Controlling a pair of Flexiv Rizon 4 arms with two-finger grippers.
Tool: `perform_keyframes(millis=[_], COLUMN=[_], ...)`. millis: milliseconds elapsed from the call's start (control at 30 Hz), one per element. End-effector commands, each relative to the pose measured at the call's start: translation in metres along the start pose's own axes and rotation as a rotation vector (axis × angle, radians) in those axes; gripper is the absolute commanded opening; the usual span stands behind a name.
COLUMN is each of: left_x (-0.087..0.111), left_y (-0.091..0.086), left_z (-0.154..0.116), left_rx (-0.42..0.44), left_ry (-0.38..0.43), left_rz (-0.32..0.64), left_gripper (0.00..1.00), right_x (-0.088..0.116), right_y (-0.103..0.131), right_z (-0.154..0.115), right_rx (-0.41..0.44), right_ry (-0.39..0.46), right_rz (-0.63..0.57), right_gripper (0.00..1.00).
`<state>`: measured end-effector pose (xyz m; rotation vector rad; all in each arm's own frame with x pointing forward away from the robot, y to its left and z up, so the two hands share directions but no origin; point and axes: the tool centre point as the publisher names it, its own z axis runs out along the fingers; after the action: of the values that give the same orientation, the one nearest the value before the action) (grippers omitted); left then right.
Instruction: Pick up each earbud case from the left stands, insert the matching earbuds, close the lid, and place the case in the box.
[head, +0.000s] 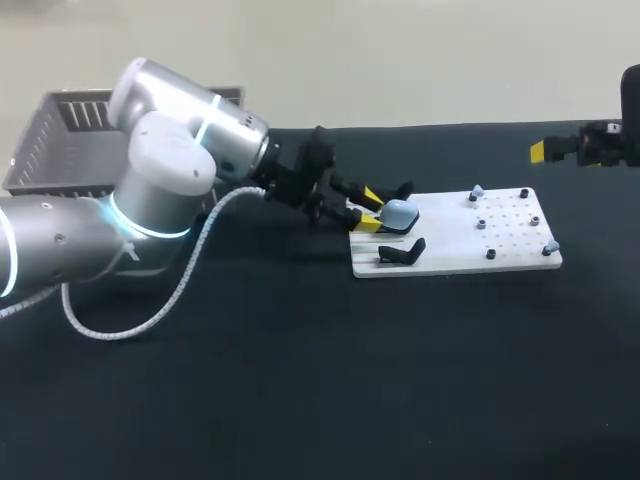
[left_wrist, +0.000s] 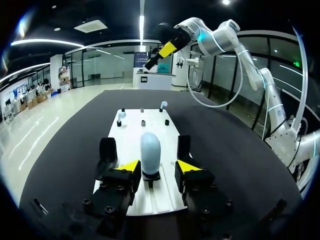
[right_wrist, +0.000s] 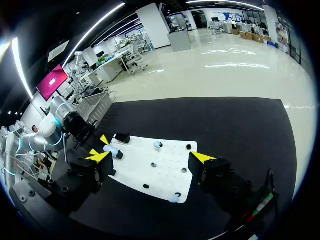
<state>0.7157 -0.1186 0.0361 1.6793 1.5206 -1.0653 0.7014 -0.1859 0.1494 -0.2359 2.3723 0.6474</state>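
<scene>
A light blue earbud case (head: 399, 212) stands upright on a black stand at the left end of the white board (head: 460, 240). My left gripper (head: 375, 210) is level with it, one yellow tip on each side. In the left wrist view the case (left_wrist: 150, 150) sits between the fingers of the left gripper (left_wrist: 157, 167), with a visible gap on one side, so it is open. Small light blue earbuds (head: 477, 192) (head: 551, 247) stand on pegs at the board's right end. My right gripper (right_wrist: 150, 157) hangs wide open high above the board (right_wrist: 160, 172), holding nothing.
Two empty black stands (head: 402, 251) (head: 400, 190) flank the case on the board. A grey mesh basket (head: 60, 140) stands at the table's back left, behind my left arm. Several black pegs (head: 490, 254) dot the board's right half.
</scene>
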Motion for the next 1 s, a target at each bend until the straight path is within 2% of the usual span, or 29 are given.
perform_keyframes(millis=[33,1000], left_x=[0.002,0.000], left_y=[0.007,0.008], left_z=[0.005,0.018], left_rx=[0.015,0.030], left_ry=[-0.001,-0.014], left_rz=[0.000,0.011], left_gripper=[0.49,0.48], right_x=[0.000,0.000], right_y=[0.000,0.000], right_z=[0.000,0.000], right_rx=[0.002,0.002], right_ry=[0.000,0.000], right_rz=[0.000,0.000], right_gripper=[1.00,1.00])
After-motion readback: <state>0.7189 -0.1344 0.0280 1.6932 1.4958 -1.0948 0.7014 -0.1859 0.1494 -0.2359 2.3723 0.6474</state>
